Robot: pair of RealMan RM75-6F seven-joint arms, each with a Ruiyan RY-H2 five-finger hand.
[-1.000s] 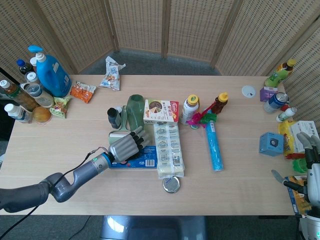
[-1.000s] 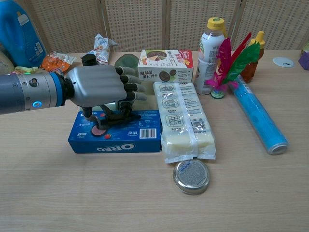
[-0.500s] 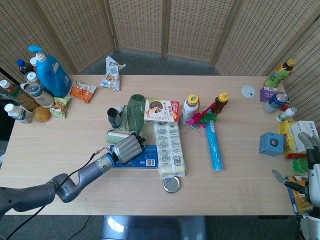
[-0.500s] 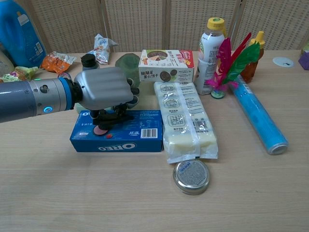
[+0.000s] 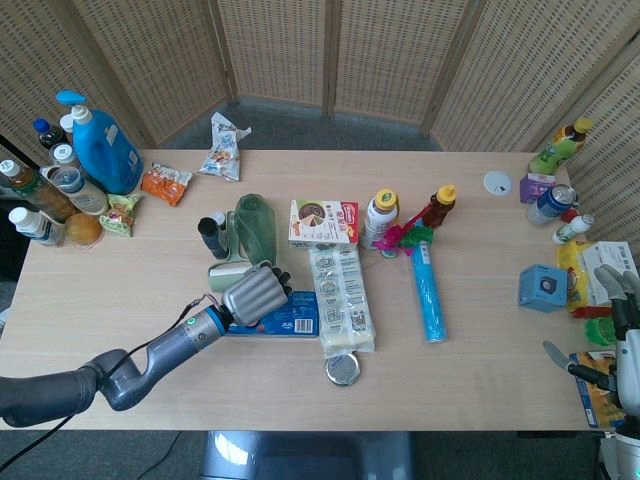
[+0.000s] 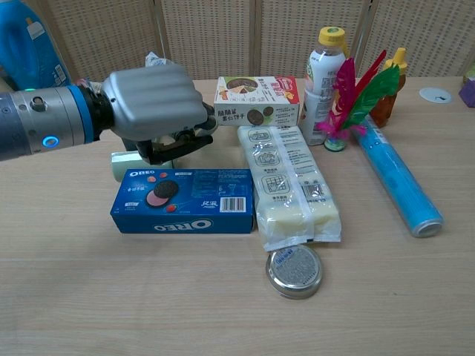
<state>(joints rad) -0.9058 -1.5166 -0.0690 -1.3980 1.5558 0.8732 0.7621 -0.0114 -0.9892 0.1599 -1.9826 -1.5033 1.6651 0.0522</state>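
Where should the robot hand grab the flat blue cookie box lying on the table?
Probably across its two long edges, coming down from above. The flat blue cookie box lies face up on the wooden table, so only its thin sides offer a hold. Its right end lies close beside the long clear-wrapped pale packet, but the front edge is free. The left hand is just behind it.

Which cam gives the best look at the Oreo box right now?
Chest view: the Oreo box lies close and unobstructed, label readable, with the left hand curled behind it. In the head view the box is small and its left end is covered by that hand.
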